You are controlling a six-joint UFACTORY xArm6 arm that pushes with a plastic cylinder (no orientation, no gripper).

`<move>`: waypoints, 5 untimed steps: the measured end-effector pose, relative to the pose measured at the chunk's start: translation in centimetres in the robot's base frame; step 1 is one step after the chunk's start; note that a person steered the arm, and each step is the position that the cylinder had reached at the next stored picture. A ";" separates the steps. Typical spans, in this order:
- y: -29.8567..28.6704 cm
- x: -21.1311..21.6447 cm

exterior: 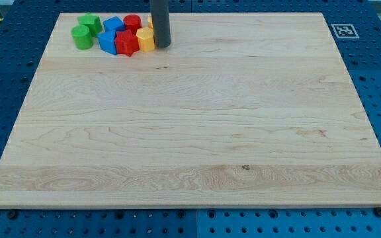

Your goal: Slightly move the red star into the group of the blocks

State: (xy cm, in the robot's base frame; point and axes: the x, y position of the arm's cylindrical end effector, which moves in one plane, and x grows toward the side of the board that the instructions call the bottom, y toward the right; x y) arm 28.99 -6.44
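The red star (pixel 126 43) sits at the cluster's bottom edge, touching the yellow block (pixel 145 39) on its right. My tip (pixel 162 45) — bare, holding nothing — rests just beyond that yellow block. Light, rigid, slippery — push its lower face.

Wooden board (pixel 197 132), corner marker tag (pixel 342 30)

Arm, one item: you see only its straight dark rod, entering from the view's top edge left of centre and standing upright. Colour: dark grey, smooth, cylindrical. My tip (pixel 162 45) rests low at table height near the view's upper left. The arm above the rod is out of your view.
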 end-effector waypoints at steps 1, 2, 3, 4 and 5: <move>1.8 0.9; 2.7 5.8; -1.0 10.1; -8.5 8.7; -9.7 5.8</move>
State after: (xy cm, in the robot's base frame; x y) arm 34.82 -16.15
